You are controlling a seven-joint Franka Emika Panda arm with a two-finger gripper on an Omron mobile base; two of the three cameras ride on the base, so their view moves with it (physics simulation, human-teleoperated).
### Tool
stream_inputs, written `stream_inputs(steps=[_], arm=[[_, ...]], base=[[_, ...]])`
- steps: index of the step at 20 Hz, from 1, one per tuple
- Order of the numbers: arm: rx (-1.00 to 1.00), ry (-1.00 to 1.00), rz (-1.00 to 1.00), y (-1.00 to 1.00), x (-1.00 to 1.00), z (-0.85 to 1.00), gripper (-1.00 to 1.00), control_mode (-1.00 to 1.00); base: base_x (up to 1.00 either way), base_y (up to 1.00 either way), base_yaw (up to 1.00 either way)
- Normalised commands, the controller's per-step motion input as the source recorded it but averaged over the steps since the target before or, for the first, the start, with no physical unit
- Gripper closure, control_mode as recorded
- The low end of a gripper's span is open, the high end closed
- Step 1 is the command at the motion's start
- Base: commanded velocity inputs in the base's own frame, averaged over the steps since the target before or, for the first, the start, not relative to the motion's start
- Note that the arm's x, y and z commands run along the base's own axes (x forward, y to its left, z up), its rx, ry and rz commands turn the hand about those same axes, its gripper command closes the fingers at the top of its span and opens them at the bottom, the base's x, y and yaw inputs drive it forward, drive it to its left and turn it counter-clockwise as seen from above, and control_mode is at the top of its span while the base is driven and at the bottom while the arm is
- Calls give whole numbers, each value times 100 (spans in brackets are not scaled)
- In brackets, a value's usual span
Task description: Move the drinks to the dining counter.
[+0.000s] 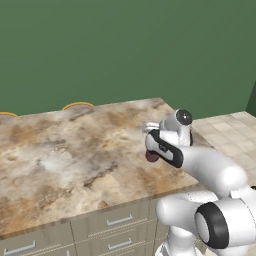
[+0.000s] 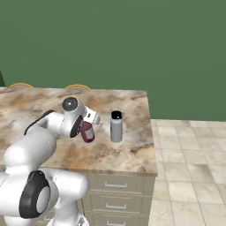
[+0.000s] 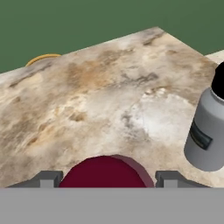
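We have the dark red bottle [image 2: 87, 131] clamped in the end effector [image 2: 86, 128], tilted and held just above the counter [image 2: 132, 150], near its right end. It looks small, rigid and light, but smooth-sided, so a grip across the body below the cap should suit it best. The grey bottle [image 2: 116, 128] stands upright just beside it. Our arm folds low, elbow bent, wrist reaching forward over the stone.

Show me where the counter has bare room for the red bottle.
Bare stone on the dining counter spreads from the claw, which holds the red bottle, away from the grey bottle. Crowded between them and at the corner beyond the grey bottle.
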Motion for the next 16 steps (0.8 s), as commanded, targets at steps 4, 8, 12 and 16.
stream_inputs(steps=[4,8,12,16], arm=[[2,0,-5,-4,39,-26,100,-100],[0,0,-3,0,20,-25,100,-100],[0,0,-1,0,2,-28,-100,-100],[0,0,0,0,-3,-19,-100,-100]], base=[[0,0,0],[0,0,0],[0,0,0],[0,0,0]])
